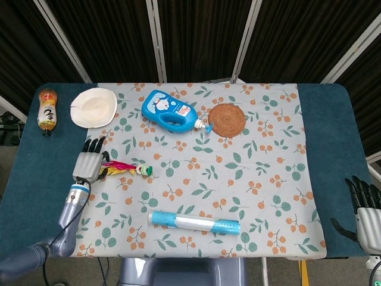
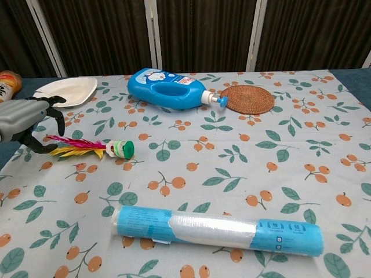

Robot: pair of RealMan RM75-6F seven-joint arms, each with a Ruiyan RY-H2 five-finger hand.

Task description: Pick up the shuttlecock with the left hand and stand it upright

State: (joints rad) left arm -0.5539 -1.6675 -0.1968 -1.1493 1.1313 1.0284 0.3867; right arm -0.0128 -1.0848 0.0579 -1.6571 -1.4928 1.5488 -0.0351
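Observation:
The shuttlecock [image 1: 127, 168] [image 2: 93, 146] lies on its side on the patterned cloth, red and yellow feathers pointing left, green and white base to the right. My left hand [image 1: 88, 161] [image 2: 24, 121] hovers at the feather end, fingers spread and holding nothing, just left of the feathers. My right hand [image 1: 364, 210] rests at the table's right front corner in the head view, fingers apart and empty; the chest view does not show it.
A blue detergent bottle [image 1: 170, 112] lies behind the shuttlecock, beside a round woven coaster [image 1: 227, 120]. A white dish [image 1: 94, 107] and a brown sauce bottle [image 1: 47, 109] sit at the back left. A blue-ended roll [image 1: 194, 222] lies near the front edge.

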